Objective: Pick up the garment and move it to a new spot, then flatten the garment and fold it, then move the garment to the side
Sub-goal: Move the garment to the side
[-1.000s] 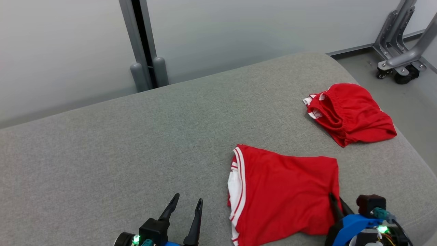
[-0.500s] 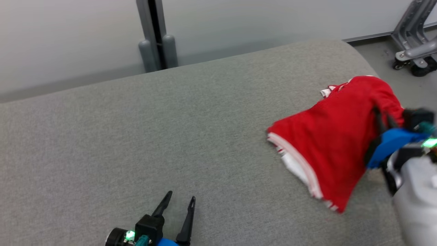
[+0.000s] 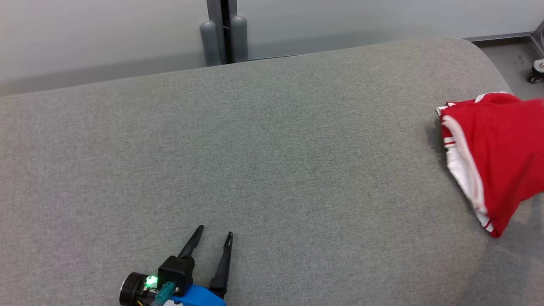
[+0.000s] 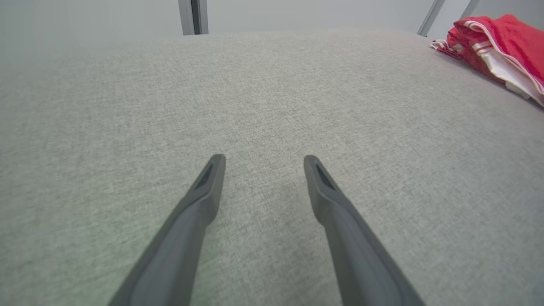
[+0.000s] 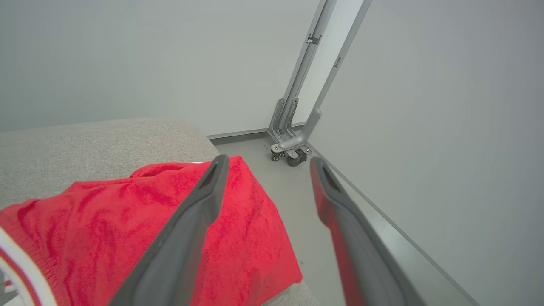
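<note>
The garment point(image 3: 499, 165) is red with white trim and lies folded at the far right end of the grey cushion point(image 3: 272, 148), partly cut off by the head view's edge. The left wrist view shows it far off at the upper right, garment point(image 4: 501, 44). My right gripper point(image 5: 267, 163) hovers open just above the garment point(image 5: 127, 229), with nothing between its fingers. My left gripper point(image 3: 212, 236) rests open over bare cushion near the front, far to the left of the garment.
The cushion's rounded right edge drops to a grey floor point(image 5: 297, 204), where a wheeled metal stand point(image 5: 293, 144) sits against the wall. A grey post point(image 3: 224, 38) rises behind the cushion. A wide stretch of cushion lies between the left gripper and the garment.
The right gripper carried the garment from the front middle to the cushion's right end, then opened and let it go. The head camera has swung left. The left gripper stayed open.
</note>
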Robot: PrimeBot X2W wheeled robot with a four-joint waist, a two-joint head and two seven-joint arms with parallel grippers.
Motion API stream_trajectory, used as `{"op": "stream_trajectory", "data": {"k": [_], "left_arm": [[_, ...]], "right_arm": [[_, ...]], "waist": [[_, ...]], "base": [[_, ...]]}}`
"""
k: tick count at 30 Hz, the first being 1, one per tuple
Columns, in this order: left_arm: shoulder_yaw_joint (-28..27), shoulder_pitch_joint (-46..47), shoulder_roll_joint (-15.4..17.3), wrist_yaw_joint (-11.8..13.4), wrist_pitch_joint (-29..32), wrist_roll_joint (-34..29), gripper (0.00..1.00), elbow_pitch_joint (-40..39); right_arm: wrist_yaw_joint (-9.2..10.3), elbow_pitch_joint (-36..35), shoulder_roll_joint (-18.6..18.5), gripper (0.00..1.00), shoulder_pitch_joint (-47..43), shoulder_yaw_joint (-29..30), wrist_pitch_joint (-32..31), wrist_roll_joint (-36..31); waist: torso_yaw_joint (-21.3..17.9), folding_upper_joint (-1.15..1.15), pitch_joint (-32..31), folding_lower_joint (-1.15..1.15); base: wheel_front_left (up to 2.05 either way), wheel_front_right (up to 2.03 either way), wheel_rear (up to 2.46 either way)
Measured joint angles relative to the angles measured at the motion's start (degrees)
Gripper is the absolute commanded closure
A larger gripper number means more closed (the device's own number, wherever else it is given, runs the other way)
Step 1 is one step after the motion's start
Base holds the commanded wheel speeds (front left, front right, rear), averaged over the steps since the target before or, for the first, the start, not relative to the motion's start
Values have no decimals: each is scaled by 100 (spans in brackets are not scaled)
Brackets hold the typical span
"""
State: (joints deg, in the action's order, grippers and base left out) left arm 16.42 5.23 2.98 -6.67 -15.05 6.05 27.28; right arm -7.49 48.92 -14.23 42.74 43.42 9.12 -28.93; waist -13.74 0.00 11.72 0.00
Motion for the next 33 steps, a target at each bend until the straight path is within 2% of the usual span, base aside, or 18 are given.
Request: {"op": "stream_trajectory", "data": {"k": [3, 6, 9, 12, 15, 22, 27, 33], "left_arm": [[-109, 19, 1, -4, -1, -1, 0, -1], [-237, 21, -3, -19, 0, -10, 0, -3], [-366, 16, -3, 2, 0, -10, 0, -11], [-493, 3, -3, 46, -1, -9, 0, -34], [-656, -21, -3, 109, 0, 2, 0, -55], [-981, -102, -5, 259, 0, 101, 0, -99], [-1165, -225, -3, 319, 0, 149, 0, -109], [-1233, -293, -5, 354, 0, 162, 0, -145]], "right_arm": [[0, 15, 320, 0, 8, 68, 296, -188], [0, 90, 611, 0, 41, -121, 515, -194], [-1, 114, 880, 0, 21, -568, 575, -3], [-1, -320, 1044, 0, -172, -1273, 584, 556], [-1, -693, 1109, 0, -744, -1979, 584, 1194], [0, -1179, 1131, 0, -1798, -3136, 584, 2721], [0, -1354, 1134, 0, -2393, -3743, 584, 3175], [0, -1535, 1140, 0, -2781, -4053, 584, 3494]], "waist": [[-9, 0, -22, 0], [-21, 0, -85, 0], [-8, 0, -160, 0], [65, 0, -231, 0], [179, 0, -293, -1], [508, 0, -415, -1], [697, 0, -506, -1], [854, 0, -640, -1]], "base": [[0, 0, 0], [0, 0, 0], [0, 0, 0], [0, 0, 0], [0, 0, 0], [0, 0, 0], [0, 0, 0], [0, 0, 0]]}}
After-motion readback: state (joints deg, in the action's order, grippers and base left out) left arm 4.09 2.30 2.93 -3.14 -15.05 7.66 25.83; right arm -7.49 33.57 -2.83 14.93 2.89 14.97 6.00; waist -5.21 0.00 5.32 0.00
